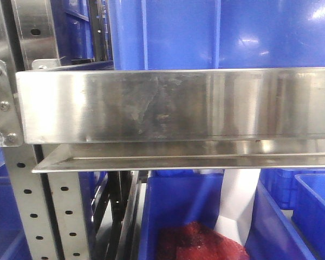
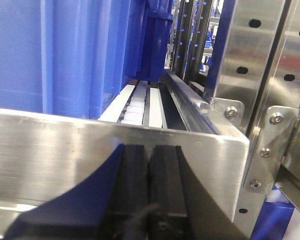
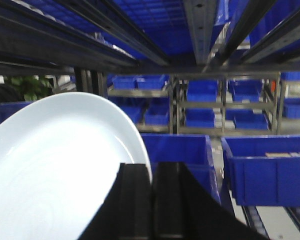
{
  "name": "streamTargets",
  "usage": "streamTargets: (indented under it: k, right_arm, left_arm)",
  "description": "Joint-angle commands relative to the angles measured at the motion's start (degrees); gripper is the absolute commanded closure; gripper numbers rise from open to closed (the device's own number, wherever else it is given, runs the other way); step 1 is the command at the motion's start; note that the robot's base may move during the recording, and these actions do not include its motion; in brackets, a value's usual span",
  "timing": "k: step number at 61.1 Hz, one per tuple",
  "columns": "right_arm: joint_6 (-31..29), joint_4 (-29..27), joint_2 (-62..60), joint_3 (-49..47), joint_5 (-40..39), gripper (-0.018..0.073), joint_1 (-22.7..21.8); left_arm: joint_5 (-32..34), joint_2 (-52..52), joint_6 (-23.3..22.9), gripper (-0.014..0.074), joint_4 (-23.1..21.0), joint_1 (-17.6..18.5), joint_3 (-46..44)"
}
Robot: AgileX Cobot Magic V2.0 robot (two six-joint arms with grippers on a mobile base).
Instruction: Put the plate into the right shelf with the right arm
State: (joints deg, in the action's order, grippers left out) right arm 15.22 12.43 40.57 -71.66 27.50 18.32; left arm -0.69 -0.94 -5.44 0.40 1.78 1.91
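In the right wrist view, the round white plate (image 3: 55, 165) fills the lower left, tilted on edge. My right gripper (image 3: 152, 167) is shut on the plate's right rim, one black finger on each face. The right shelf's shiny steel front lip (image 1: 173, 105) spans the front view, close to the camera. The left shelf's lip (image 2: 65, 150) crosses the left wrist view, just beyond my left gripper (image 2: 149, 150), which is shut with nothing between its black fingers. Neither gripper appears in the front view.
Large blue bins (image 1: 216, 32) stand on the shelf behind the lip. A perforated grey upright (image 1: 38, 211) and bolted bracket (image 1: 2, 103) sit at the left. Below, a blue bin (image 1: 179, 216) holds red mesh. Dark rails (image 3: 90, 30) run overhead, with more blue bins (image 3: 270, 170) ahead.
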Motion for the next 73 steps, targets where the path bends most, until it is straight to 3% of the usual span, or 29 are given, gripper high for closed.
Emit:
streamTargets:
  k: [1,19,40,55,61,73]
  right_arm:
    - [-0.1,0.6,7.6,-7.6,-1.1,0.0504,0.0]
    - [-0.1,0.7,27.7,-19.4,4.6,0.0504,-0.1]
    - [-0.1,1.5,44.2,-19.6,3.3,0.0504,-0.1]
    - [-0.1,1.5,47.8,-19.6,3.0,0.0491,-0.1]
    - [-0.1,1.5,48.0,-19.6,3.0,0.0397,-0.1]
    - [-0.1,1.5,47.7,-19.6,3.1,0.0023,-0.1]
  left_arm:
    - [5.1,-0.5,-0.3,0.0643,0.0,0.2,0.4]
    - [5.1,-0.5,-0.3,0.0643,0.0,0.2,0.4]
    - [5.1,-0.5,-0.3,0.0643,0.0,0.2,0.4]
    - [5.1,-0.5,-0.3,0.0643,0.0,0.2,0.4]
    - [5.1,-0.5,-0.3,0.0643,0.0,0.2,0.4]
    - [5.1,-0.5,-0.3,0.0643,0.0,0.2,0.4]
